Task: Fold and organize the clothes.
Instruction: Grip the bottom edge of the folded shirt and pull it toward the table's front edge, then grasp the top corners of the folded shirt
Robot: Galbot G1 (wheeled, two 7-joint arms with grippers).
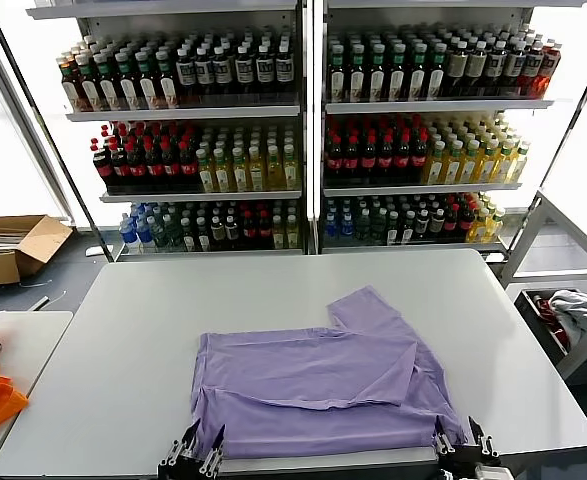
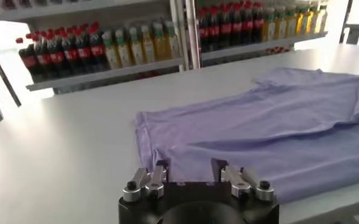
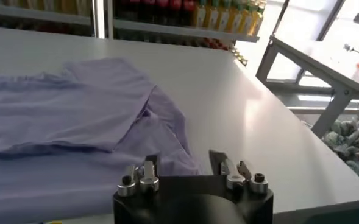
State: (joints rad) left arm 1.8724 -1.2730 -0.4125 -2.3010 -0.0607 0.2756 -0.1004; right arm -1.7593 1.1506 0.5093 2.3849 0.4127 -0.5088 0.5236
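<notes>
1. Looking down from the head camera, you had the plain lavender cotton T-shirt [image 1: 323,375] lying partly folded on the white table [image 1: 153,340], its hem on the left, with the left gripper [image 1: 197,452] and right gripper [image 1: 460,443] at its two near corners.
2. At the left wrist, your fingers stood apart with the shirt below them, unclamped.
3. At the right wrist, your fingers also stood apart. Closing unevenly could have skewed the fold or snagged only one layer.
</notes>
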